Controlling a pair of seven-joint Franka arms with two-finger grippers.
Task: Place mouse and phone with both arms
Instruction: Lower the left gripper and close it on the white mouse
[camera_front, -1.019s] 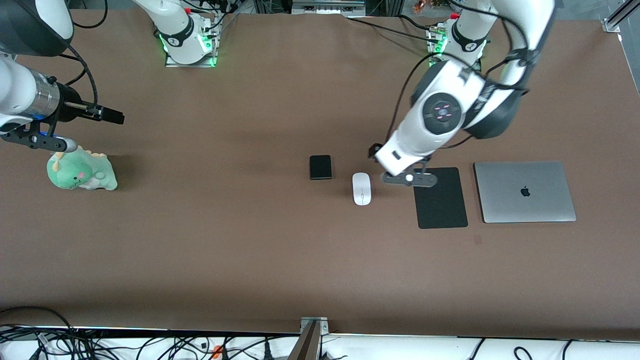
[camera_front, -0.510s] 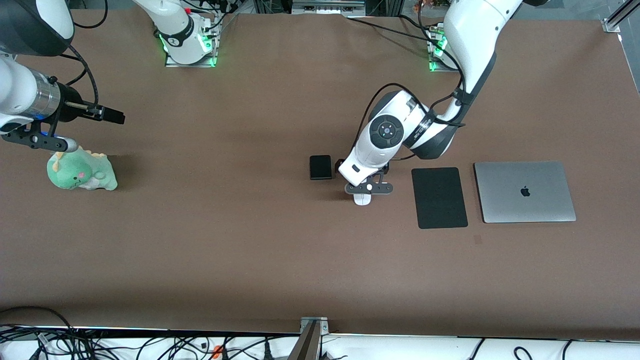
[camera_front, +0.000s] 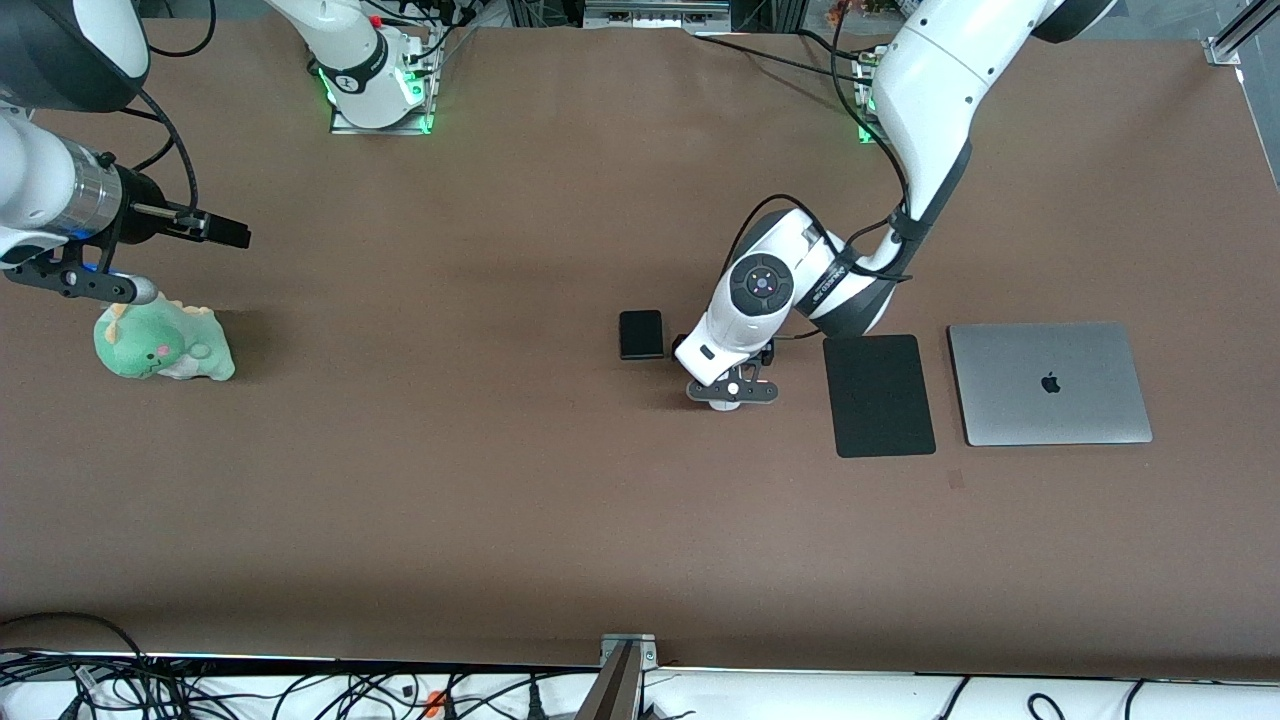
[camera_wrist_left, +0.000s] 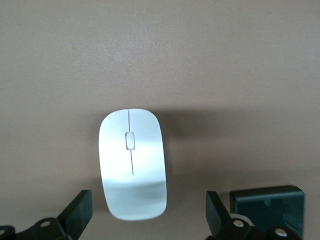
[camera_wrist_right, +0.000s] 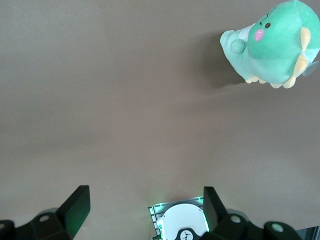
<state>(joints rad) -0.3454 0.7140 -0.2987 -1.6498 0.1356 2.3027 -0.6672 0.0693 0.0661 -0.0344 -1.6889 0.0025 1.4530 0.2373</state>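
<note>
Left gripper (camera_wrist_left: 145, 220) low over the mouse (camera_wrist_left: 132, 163), fingers spread wide with the mouse between them and not yet gripped.

The mouse lies flat on the brown table (camera_front: 500, 480), almost wholly hidden under the left gripper (camera_front: 732, 392) in the front view. Taking the mouse as the landmark: the phone (camera_front: 641, 334) lies just beside it toward the right arm's end and slightly farther from the front camera; the black mouse pad (camera_front: 879, 395) lies near it toward the left arm's end, with the closed grey laptop (camera_front: 1049, 383) next past the pad. The right arm waits well apart from the mouse, its gripper (camera_wrist_right: 142, 215) open and empty over bare table, next to a green plush dinosaur (camera_front: 163, 343).
</note>
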